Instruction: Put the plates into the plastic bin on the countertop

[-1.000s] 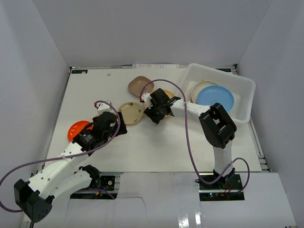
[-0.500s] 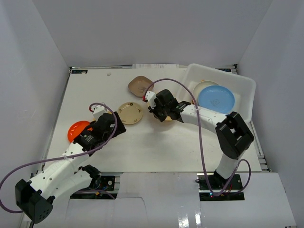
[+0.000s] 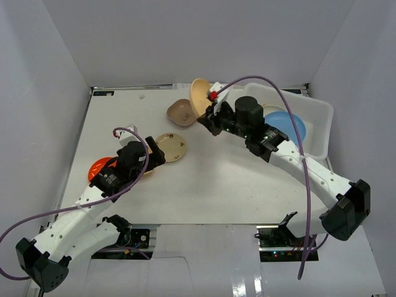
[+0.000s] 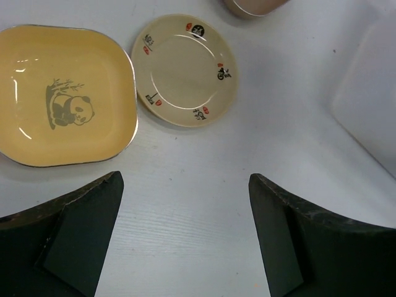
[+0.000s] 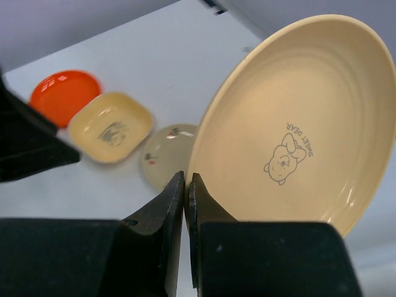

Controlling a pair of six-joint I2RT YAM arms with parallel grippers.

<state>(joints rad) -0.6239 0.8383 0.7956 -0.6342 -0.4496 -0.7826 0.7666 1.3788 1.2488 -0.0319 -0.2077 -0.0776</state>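
Note:
My right gripper (image 3: 207, 116) is shut on the rim of a cream oval plate (image 3: 199, 96) and holds it tilted in the air, left of the plastic bin (image 3: 319, 112). In the right wrist view the plate (image 5: 297, 124) shows a bear print, its edge pinched at my right gripper (image 5: 187, 183). The bin holds a blue plate (image 3: 281, 127) and a pale one behind it. A brown plate (image 3: 179, 111), a small round cream plate (image 3: 172, 147) and an orange plate (image 3: 98, 168) lie on the countertop (image 3: 204, 185). My left gripper (image 4: 185, 235) hangs open over bare table, near a yellow panda plate (image 4: 62, 96).
White walls enclose the countertop on three sides. The left arm covers most of the yellow plate in the top view. Purple cables loop over both arms. The small round plate (image 4: 184, 69) lies just right of the yellow one.
The right gripper shut on the cream oval plate and lifted it almost straight up. The left arm barely moved, still open.

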